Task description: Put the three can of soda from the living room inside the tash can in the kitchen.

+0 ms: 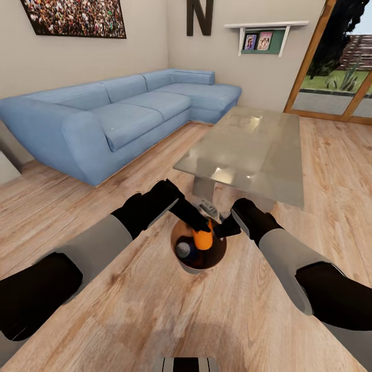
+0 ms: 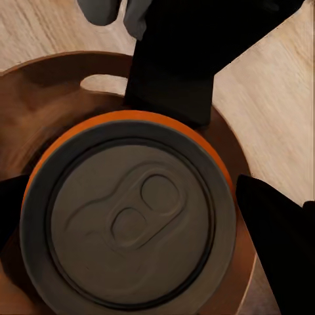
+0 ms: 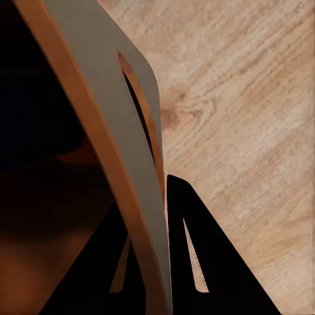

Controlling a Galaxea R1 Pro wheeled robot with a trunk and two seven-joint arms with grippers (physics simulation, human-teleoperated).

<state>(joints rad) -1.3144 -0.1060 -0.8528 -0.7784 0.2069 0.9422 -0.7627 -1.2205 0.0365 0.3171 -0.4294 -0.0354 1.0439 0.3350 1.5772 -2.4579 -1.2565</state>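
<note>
The tash can point(image 1: 192, 267) stands on the wood floor of the living room, just before the glass table. My right gripper point(image 1: 223, 228) is shut on its rim; in the right wrist view the grey and brown wall point(image 3: 121, 125) runs between the two black fingers point(image 3: 197, 262). My left gripper point(image 1: 200, 223) is shut on an orange can of soda point(image 1: 203, 239), upright in the bin's mouth. In the left wrist view its grey top point(image 2: 128, 220) sits between the fingers point(image 2: 279, 246), with the brown rim point(image 2: 39, 85) around it. A blue can of soda point(image 1: 185, 249) lies inside the bin.
A low glass table point(image 1: 250, 150) stands right behind the bin. A long blue corner sofa point(image 1: 119, 113) runs along the left wall under a crowd picture point(image 1: 77, 16). A black letter N point(image 1: 200, 16), a photo shelf point(image 1: 264, 36) and a glass door point(image 1: 336, 67) are further back.
</note>
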